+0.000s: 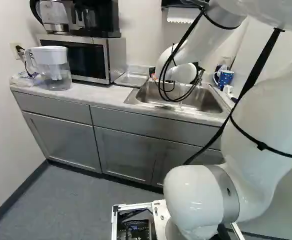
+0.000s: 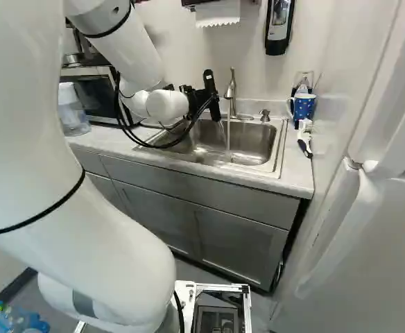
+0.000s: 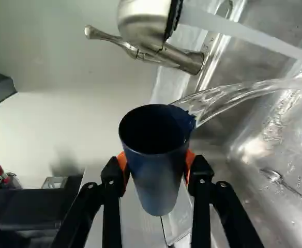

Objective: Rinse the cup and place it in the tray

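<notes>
Wrist view has the cup (image 3: 159, 186) pinched between both pads of the hand (image 3: 156, 161), its long axis across the fingers, mouth tipped so water spills over the rim towards the sink (image 2: 277, 158). It is near the sink's back edge, by the running tap (image 3: 184, 58). From the hand, the tray (image 1: 131, 79) lies past the sink's left edge, on the worktop (image 1: 83, 95) by the microwave (image 1: 107, 55); draining first seems wise.

Left base: behind arm (image 1: 271, 110), leftward, facing ahead-down
Right base: same, rightward
Wrist: close, facing faucet (image 3: 138, 23)
All share: sink (image 2: 252, 137)
</notes>
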Motion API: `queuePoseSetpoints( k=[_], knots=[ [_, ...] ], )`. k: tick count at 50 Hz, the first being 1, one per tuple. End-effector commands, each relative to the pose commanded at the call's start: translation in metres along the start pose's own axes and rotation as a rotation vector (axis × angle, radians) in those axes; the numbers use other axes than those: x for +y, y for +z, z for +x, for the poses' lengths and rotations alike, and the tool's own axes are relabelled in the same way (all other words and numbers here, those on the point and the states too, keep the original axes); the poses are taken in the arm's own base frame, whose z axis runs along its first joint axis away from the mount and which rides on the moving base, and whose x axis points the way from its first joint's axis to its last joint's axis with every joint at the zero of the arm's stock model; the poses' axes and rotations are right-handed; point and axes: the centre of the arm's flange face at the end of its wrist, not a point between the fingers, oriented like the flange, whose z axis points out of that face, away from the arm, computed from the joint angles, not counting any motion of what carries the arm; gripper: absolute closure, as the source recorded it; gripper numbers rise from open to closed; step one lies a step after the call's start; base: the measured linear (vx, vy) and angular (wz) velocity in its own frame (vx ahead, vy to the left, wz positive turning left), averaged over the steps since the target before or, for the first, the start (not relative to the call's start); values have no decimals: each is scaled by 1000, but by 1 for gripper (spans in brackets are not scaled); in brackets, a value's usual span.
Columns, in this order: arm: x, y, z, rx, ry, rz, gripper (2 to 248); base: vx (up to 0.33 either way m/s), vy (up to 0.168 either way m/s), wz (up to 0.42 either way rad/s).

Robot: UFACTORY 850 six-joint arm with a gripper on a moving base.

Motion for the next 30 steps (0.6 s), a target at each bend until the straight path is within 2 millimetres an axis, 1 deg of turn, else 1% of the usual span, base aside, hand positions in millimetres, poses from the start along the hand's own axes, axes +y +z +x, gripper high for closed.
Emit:
queuePoseSetpoints(
  k=[30],
  knots=[
    [0,0,0,0,315,0,127,0,0,0]
  ],
)
